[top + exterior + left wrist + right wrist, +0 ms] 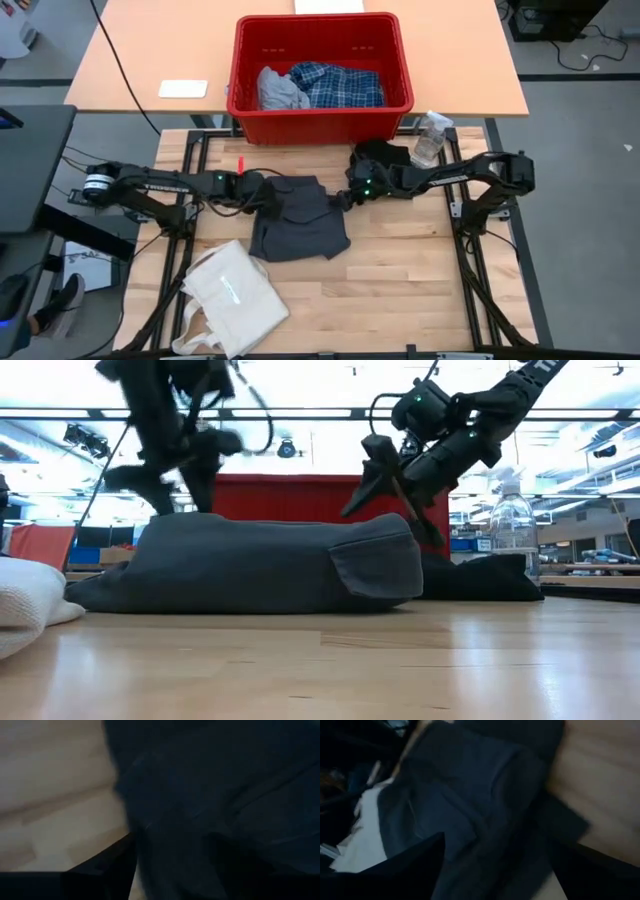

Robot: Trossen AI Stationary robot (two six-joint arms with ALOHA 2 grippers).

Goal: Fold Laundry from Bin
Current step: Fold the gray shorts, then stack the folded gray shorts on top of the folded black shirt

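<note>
Dark grey garment [298,220] flat on table; both grippers open, empty, above it.

I can read only two markings. On the dark left arm [160,184], just in front of the large red slotted plastic crate [320,118], pale lettering appears to spell "TROSSEN". Similar pale lettering runs along the dark right arm [450,178], too small for me to make out.
</note>
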